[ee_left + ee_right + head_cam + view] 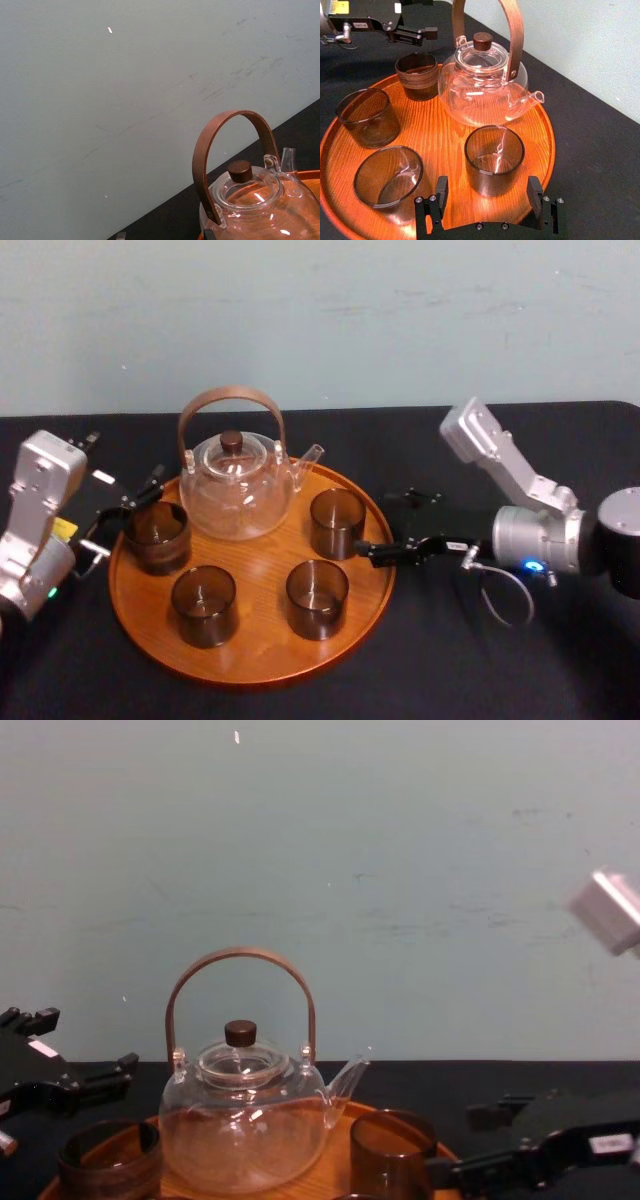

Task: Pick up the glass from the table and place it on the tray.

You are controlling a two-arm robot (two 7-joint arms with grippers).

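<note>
Right gripper (488, 186): fingers standing spread wide at the tray's edge.
Glass (494, 158): smoky, smooth cylinder, sitting on the tray (250, 675) just ahead of the right fingers.
Tray: round grained wood with a low rim, lying on the black bench (450, 660).
Left gripper (128, 512): fingers spread, hovering just beside a ribbed glass (157, 536).
Teapot (235, 490): clear, bulbous, sitting beyond both sets of fingers.

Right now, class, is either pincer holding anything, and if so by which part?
Nothing is held. The left pincer stands open beside the banded glass, and the right pincer is open just short of the rear right glass. Both glasses stand on the tray.
</note>
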